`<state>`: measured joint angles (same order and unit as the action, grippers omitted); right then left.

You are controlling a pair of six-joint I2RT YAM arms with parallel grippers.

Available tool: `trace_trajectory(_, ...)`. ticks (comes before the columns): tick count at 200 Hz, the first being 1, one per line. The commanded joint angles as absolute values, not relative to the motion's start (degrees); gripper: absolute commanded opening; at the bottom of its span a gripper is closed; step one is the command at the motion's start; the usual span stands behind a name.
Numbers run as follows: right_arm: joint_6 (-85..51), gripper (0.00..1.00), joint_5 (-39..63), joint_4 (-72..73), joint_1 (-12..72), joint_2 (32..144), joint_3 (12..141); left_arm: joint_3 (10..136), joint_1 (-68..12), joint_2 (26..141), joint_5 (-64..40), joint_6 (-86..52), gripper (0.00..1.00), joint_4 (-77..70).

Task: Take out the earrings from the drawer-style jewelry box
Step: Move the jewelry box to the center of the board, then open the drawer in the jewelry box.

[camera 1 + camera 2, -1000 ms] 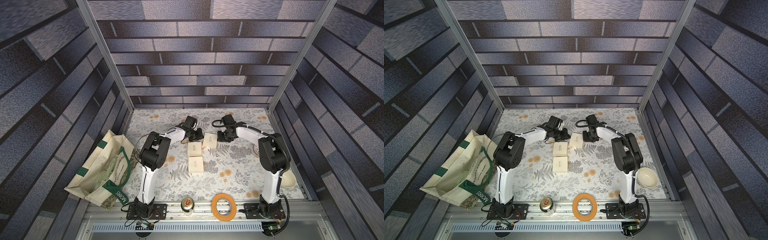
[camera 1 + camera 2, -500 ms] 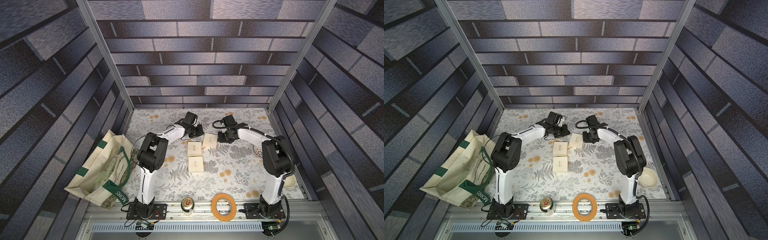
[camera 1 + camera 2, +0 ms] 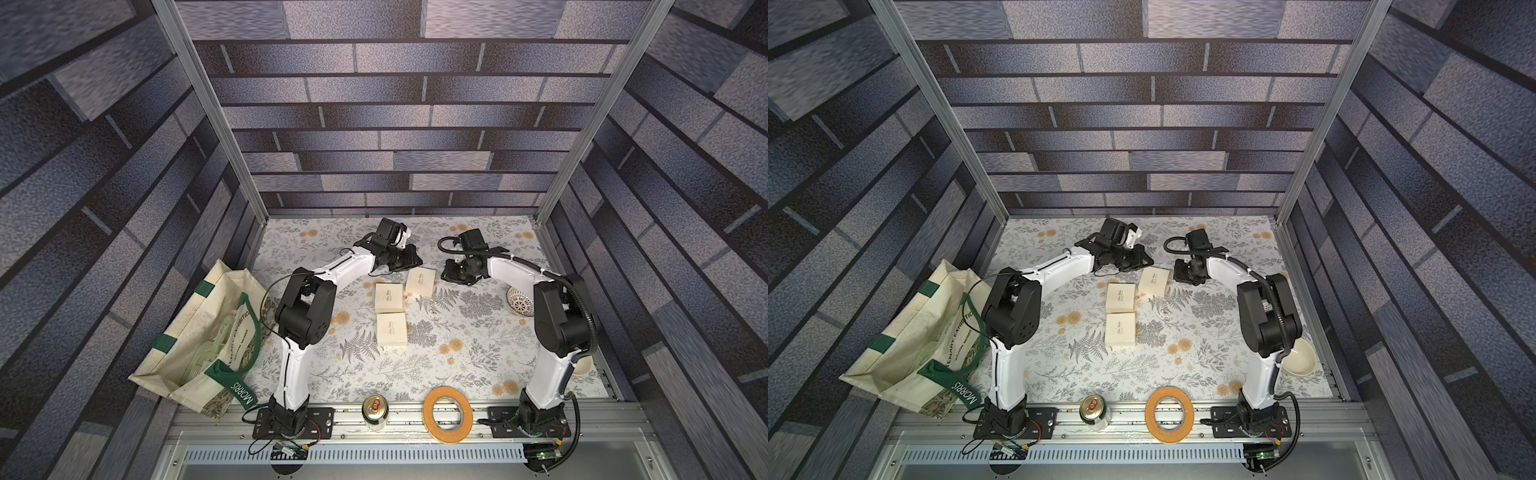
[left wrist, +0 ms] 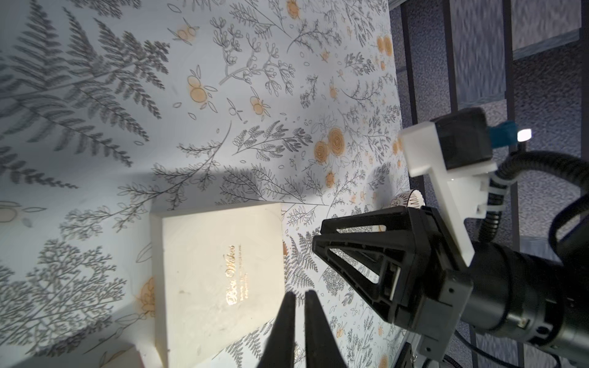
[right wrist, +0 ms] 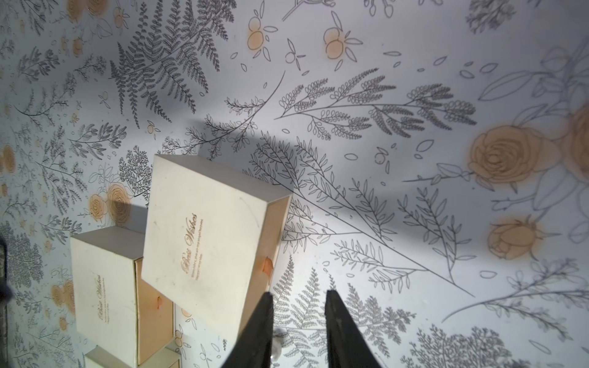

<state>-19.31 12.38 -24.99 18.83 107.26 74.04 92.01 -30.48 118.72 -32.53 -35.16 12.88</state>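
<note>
at the far left a cream canvas tote bag with green handles [image 3: 195, 345] slumps at the edge of the floral printed cloth [image 3: 478, 365], well apart from the work. next is the left gripper [image 4: 299, 294], hanging just beyond the boxes with its black fingers almost together. there is only a sliver of gap and nothing in it. three flat cream cardboard drawer boxes with gold lettering [image 3: 389, 298] sit mid-cloth. two are squared up and the skewed box [image 5: 204, 242] lies nearest the grippers, its drawer looking pushed in with the orange pull tab [image 5: 267, 266] showing. just right of them, on the fern print, lie tiny glinting specks i take for the earrings [image 3: 434, 310] — out of the box and on bare cloth, though too small to be sure. the right gripper [image 5: 299, 294] hovers beside the skewed box, fingers apart and empty. the risks, as i judge them: the specks get lost against the busy print, a low finger flicks them away, a nudged box slides over them — or the two grippers, near each other, clash.
</note>
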Motion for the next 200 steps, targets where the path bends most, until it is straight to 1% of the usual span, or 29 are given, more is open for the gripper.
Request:
trace_trajectory(1, -20.5, 0.30, 14.1, -23.8, 18.8, 105.9, 73.2, 92.4, -31.3, 120.4, -34.9, -35.8, 0.13, 13.2)
trace_trajectory(88, -23.5, 0.30, 17.9, -19.5, 18.5, 106.3, 70.7, 87.7, -30.7, 120.6, -33.6, -37.1, 0.17, 12.2)
trace_trajectory(200, -25.5, 0.30, 19.5, -17.3, 17.9, 106.2, 68.8, 85.3, -29.6, 123.5, -32.8, -37.2, 0.17, 12.0)
